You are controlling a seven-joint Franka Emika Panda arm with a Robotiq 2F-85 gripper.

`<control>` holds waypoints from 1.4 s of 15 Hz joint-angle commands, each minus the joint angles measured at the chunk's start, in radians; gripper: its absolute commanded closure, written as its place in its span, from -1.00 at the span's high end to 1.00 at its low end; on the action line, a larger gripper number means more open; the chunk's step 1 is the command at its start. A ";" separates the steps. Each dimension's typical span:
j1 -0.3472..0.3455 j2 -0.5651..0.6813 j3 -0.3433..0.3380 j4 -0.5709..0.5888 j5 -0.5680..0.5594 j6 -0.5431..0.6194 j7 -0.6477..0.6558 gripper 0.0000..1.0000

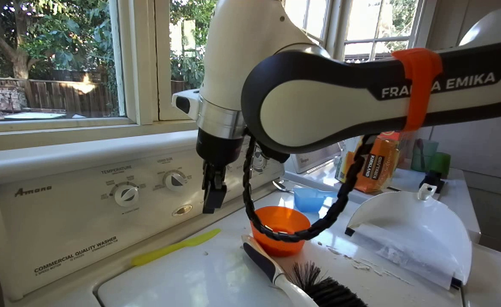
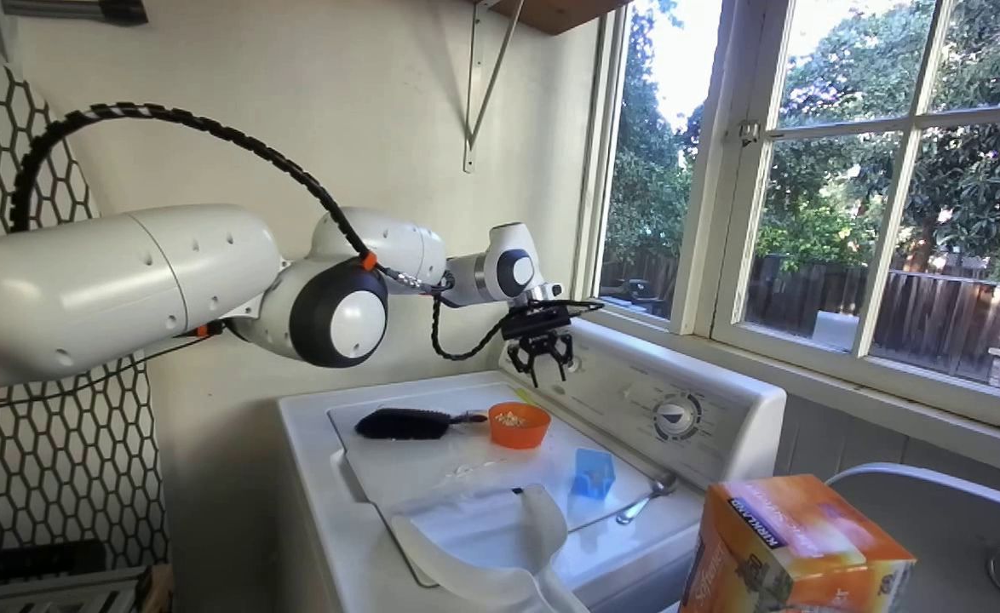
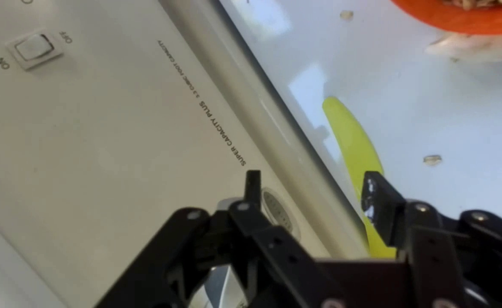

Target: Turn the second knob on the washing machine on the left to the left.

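The washing machine (image 1: 75, 221) has a slanted control panel. Its temperature knob (image 1: 126, 195) sits at the left and its second knob, labelled load size (image 1: 175, 181), is to the right of it. A large dial (image 2: 677, 417) is at the panel's far end. My gripper (image 1: 214, 204) points down in front of the panel, right of the second knob and apart from it. In an exterior view, the gripper (image 2: 549, 380) is above the lid. In the wrist view, the gripper (image 3: 311, 192) is open with nothing between its fingers. Part of a knob (image 3: 217, 284) shows behind the left finger linkage.
A yellow-green knife (image 1: 176, 246), an orange bowl (image 1: 281, 247), a brush (image 1: 272, 268), a blue cup (image 1: 309, 199), a spoon (image 2: 649, 498) and a white dustpan (image 1: 421, 226) lie on the lid. An orange box (image 2: 794, 545) stands nearby. Windows rise behind the panel.
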 commanded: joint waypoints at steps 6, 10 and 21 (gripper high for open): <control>-0.002 -0.009 0.006 -0.003 0.009 0.119 0.118 1.00; -0.018 0.024 0.014 0.013 0.023 0.217 0.179 1.00; -0.047 0.061 0.031 0.008 0.039 0.392 0.249 -0.26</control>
